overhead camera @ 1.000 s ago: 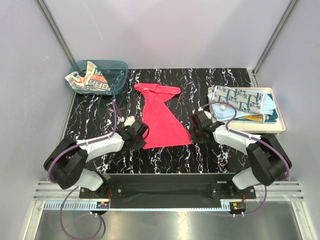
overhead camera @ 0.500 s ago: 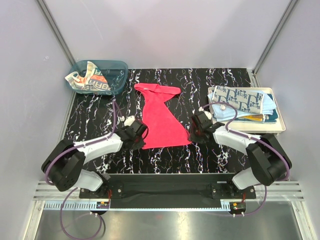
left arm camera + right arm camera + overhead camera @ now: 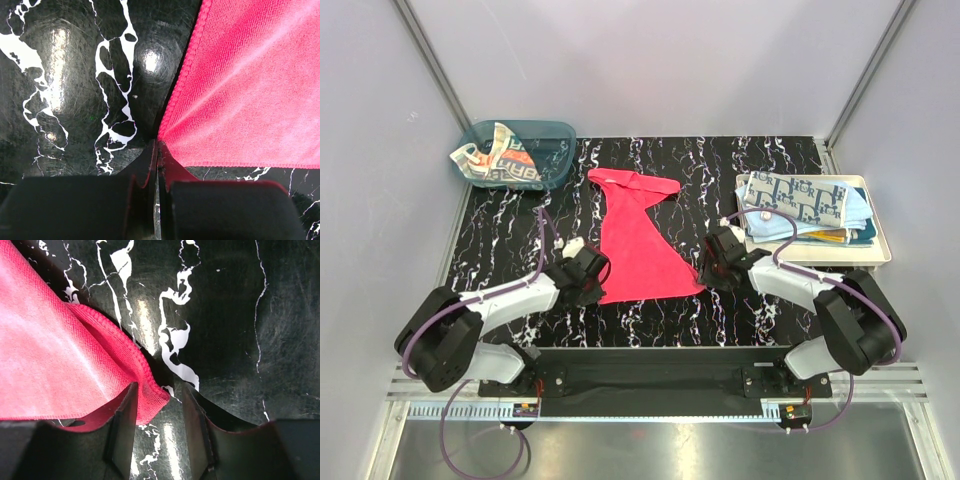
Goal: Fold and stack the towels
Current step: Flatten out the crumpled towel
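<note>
Overhead, a red towel (image 3: 638, 245) lies spread on the black, white-veined tabletop (image 3: 510, 240). It is wide along its near edge and narrows to a bunched far end. The left pincer (image 3: 592, 283) sits at the towel's near left corner, and the right pincer (image 3: 712, 268) sits at its near right corner. At the far left, a teal bin (image 3: 555, 135) holds a crumpled lettered towel (image 3: 500, 155). At the right, a cream tray (image 3: 876, 245) carries a stack (image 3: 800, 200) of folded towels. The top one is white with dark blue print, and light blue and mustard edges show beneath it.

From the left wrist, the left pincer's jaws are pressed tightly together with no gap. The very tip of the red towel's corner is pinched between them. From there the cloth fans out up and to the right, and its stitched hem runs along the left edge over the glossy tabletop.

From the right wrist, the right pincer's jaws stand partly apart. The other near corner of the red towel lies slack in the gap, folded over on itself. It is close against the left jaw and clear of the right one, so it is not clamped.
</note>
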Controlling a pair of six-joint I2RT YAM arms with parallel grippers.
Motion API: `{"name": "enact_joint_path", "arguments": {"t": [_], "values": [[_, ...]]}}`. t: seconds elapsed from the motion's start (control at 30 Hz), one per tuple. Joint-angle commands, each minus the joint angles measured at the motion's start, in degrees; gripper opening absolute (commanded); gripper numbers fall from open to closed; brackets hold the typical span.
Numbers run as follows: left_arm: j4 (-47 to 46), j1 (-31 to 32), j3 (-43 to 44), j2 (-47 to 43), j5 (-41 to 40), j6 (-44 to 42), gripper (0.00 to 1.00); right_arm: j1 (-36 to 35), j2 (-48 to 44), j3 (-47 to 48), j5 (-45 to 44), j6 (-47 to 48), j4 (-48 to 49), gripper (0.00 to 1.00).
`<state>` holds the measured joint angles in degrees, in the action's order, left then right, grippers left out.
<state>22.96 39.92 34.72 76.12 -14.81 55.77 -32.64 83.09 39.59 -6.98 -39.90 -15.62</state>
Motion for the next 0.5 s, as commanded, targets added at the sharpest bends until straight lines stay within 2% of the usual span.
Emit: {"name": "enact_joint_path", "arguments": {"t": [0.0,0.07,0.2,0.27,0.37,0.43,0.47], "values": [[-0.1,-0.4,-0.9,-1.1,0.6,-0.7,0.0,-0.5,-1.1,-0.7,-0.5,-1.0,2.1,0.46],[0.2,-0.4,-0.6,-1.2,0.6,-0.9,0.0,-0.7,-1.3,-0.8,-0.5,-1.0,2.1,0.46],[0.3,-0.4,0.2,-1.9,0.6,-1.6,0.16,-0.8,-1.5,-1.3,-0.3,-0.4,2.8,0.44],[0.1,-0.4,0.3,-2.6,1.0,-2.2,0.25,-0.9,-1.1,-1.4,0.0,-0.4,3.1,0.38],[0.8,-0.4,0.8,-3.1,1.4,-2.6,0.31,-0.9,-0.4,-1.7,0.3,-0.9,3.8,0.25],[0.9,-0.4,0.8,-3.3,1.7,-2.7,0.35,-1.0,-0.3,-1.8,0.3,-1.0,3.9,0.23],[0.9,-0.4,0.8,-3.5,2.1,-2.6,0.37,-1.1,-0.4,-1.8,0.2,-1.1,3.8,0.17]]}}
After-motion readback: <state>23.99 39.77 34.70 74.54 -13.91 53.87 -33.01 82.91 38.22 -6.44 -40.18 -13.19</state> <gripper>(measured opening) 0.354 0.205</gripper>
